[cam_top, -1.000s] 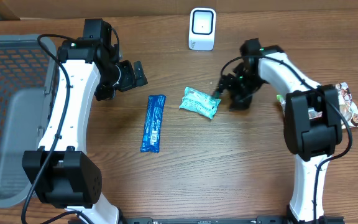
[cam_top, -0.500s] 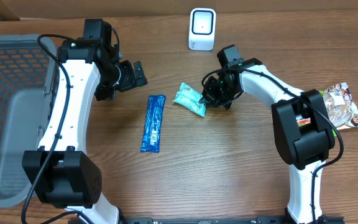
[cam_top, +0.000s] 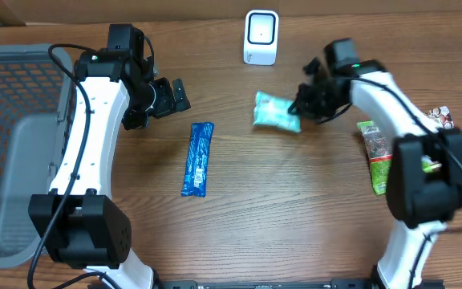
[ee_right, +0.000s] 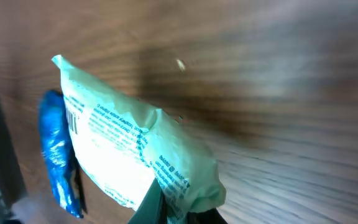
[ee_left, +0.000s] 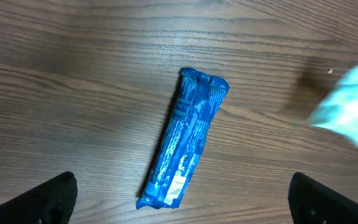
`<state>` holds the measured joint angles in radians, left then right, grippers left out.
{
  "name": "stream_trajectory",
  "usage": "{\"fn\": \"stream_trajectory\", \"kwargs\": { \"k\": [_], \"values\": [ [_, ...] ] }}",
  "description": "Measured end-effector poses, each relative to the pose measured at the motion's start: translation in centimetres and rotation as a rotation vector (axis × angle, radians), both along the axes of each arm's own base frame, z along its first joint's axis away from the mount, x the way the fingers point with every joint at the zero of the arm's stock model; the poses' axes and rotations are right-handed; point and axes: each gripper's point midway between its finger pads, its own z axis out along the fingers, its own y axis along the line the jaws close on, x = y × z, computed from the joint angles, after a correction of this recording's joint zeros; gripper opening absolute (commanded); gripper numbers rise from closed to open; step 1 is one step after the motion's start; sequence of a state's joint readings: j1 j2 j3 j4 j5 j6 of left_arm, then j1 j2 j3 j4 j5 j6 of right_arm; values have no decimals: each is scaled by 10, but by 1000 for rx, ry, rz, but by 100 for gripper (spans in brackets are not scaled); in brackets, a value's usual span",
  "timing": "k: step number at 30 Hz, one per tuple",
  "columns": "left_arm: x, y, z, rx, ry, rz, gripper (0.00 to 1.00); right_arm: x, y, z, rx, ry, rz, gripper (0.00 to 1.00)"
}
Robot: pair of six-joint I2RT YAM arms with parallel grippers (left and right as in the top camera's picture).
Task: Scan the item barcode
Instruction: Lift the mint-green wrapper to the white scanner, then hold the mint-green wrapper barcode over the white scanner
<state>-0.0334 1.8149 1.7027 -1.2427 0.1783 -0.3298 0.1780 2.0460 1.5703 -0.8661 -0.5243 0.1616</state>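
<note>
Clamping one end of a pale green packet [cam_top: 276,112], the right gripper [cam_top: 301,111] has its jaws pinched tight on the wrapper's edge. The rest of the packet sticks out ahead of the fingertips, toward the other arm. In the right wrist view its printed face is turned to the camera, and a dark shadow falls on the table [cam_top: 295,209] behind it, so it looks lifted off the wood. The white scanner [cam_top: 261,37] stands near the packet, beyond it toward the far edge and not touching it. A green pouch [cam_top: 378,156] lies behind this gripper, beside its arm.

The left gripper [cam_top: 169,95] is spread wide and holds nothing. Its dark fingertips [ee_left: 48,199] frame a long blue packet [ee_left: 185,146] lying flat on the table below. A grey basket [cam_top: 22,52] sits on the far side of that arm.
</note>
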Motion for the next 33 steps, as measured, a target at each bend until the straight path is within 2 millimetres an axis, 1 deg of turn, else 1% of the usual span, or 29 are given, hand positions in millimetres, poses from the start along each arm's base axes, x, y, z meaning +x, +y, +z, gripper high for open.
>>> {"fn": "stream_trajectory", "kwargs": {
  "k": [1, 2, 3, 4, 5, 6, 7, 8, 9, 13, 16, 19, 22, 25, 26, 29, 30, 31, 32, 33],
  "values": [
    [0, 0, 0, 0, 0, 0, 100, 2, -4, 34, -1, -108, 41, 4],
    [0, 0, 0, 0, 0, 0, 100, 1, -4, 47, -1, -148, 58, 4],
    [0, 0, 0, 0, 0, 0, 100, 0, -3, 66, 0, -209, 85, 4],
    [0, 0, 0, 0, 0, 0, 100, -1, -3, 78, 1, -245, 99, 4],
    [0, 0, 0, 0, 0, 0, 100, -5, -3, 103, 0, -325, 129, 4],
    [0, 0, 0, 0, 0, 0, 100, -6, -2, 109, 1, -343, 136, 4],
    [0, 0, 0, 0, 0, 0, 100, -8, -3, 121, -3, -385, 156, 4],
    [0, 0, 0, 0, 0, 0, 100, -12, -3, 137, -5, -438, 172, 4],
    [0, 0, 0, 0, 0, 0, 100, -13, -4, 143, -8, -457, 180, 4],
    [0, 0, 0, 0, 0, 0, 100, -24, -5, 179, -13, -567, 208, 4],
    [0, 0, 0, 0, 0, 0, 100, -30, -6, 190, -14, -598, 217, 4],
    [0, 0, 0, 0, 0, 0, 100, -31, -8, 188, -30, -591, 217, 4],
    [0, 0, 0, 0, 0, 0, 100, -24, -11, 186, -92, -614, 199, 4],
    [0, 0, 0, 0, 0, 0, 100, -4, -11, 192, -233, -717, 159, 4],
    [0, 0, 0, 0, 0, 0, 100, 10, -9, 199, -311, -791, 133, 4],
    [0, 0, 0, 0, 1, 0, 99, 36, -2, 210, -452, -931, 122, 4],
    [0, 0, 0, 0, 1, 0, 100, 50, 1, 212, -539, -1001, 130, 4],
    [0, 0, 0, 0, 0, 0, 100, 64, 3, 211, -628, -1057, 145, 4],
    [0, 0, 0, 0, -1, 0, 100, 74, 3, 211, -696, -1095, 145, 4],
    [0, 0, 0, 0, 1, 0, 100, 79, 5, 209, -722, -1111, 151, 4]
  ]
}}
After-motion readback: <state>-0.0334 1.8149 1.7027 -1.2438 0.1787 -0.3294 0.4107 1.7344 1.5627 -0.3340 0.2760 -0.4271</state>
